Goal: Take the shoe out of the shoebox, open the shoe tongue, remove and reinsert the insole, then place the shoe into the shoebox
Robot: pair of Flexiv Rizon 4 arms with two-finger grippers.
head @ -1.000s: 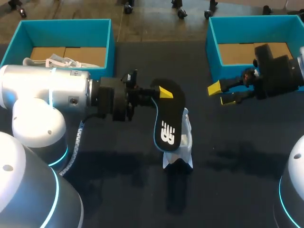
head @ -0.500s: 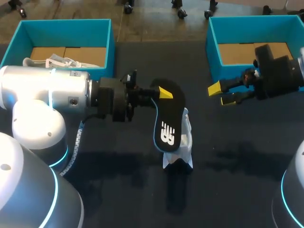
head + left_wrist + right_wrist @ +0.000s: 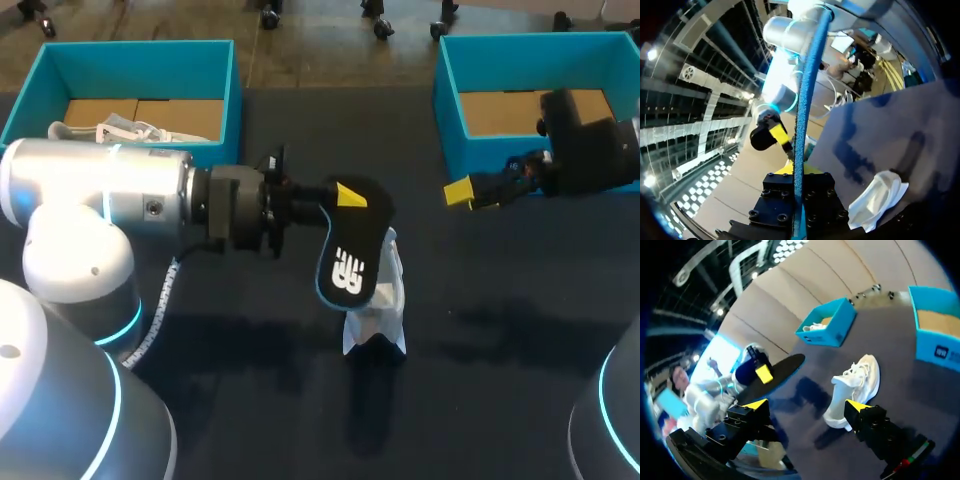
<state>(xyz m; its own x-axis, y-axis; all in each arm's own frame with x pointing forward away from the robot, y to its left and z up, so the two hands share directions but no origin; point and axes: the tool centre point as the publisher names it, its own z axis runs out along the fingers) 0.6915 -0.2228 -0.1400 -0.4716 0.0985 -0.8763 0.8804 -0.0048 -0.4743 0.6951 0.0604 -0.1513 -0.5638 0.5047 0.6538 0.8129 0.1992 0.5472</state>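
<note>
Over the dark table [image 3: 250, 400], seen from above, your left gripper [image 3: 340, 196] was clamped on the black insole with a blue edge [image 3: 350, 270], close to the white shoe [image 3: 388, 310]. By your left wrist, the insole stood edge-on between the fingers. By your right wrist, your right gripper [image 3: 806, 405] had its fingers wide apart, the shoe sitting ahead on the table.

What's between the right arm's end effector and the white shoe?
Only bare table separates the right end effector from the white shoe; the head and right wrist views both show it.
</note>
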